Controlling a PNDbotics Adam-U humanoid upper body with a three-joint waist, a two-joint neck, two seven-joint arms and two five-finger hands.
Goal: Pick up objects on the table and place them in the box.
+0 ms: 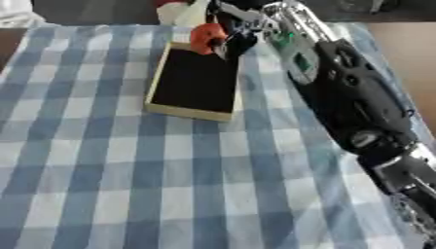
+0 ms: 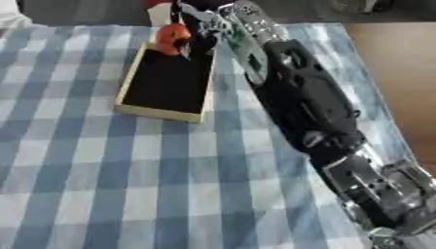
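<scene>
The blue-and-white checked tablecloth [image 1: 128, 185] fills the near half of both views and carries nothing there, so whatever else remains to be picked is either gone or out of sight.

From about four o'clock the robot's right arm [image 1: 357, 107], black-shelled with silver joints, reaches diagonally up toward twelve; that long stretch is what it takes to get across to the box at the far side.

Further out, around eleven o'clock, lies the shallow pale wooden box with a dark inside [image 1: 163, 108], flat on the cloth with its long side running away from the robot. Its floor looks bare.

At the box's far end, near twelve o'clock, the right hand [image 1: 231, 35] has its fingers curled round a small orange-red rounded object [image 2: 173, 37], holding it over the far rim. It seems to be raised clear of the box floor, though I cannot tell for certain. Held there, it is placed for a release straight down into the box.

The left hand shows in neither view.
</scene>
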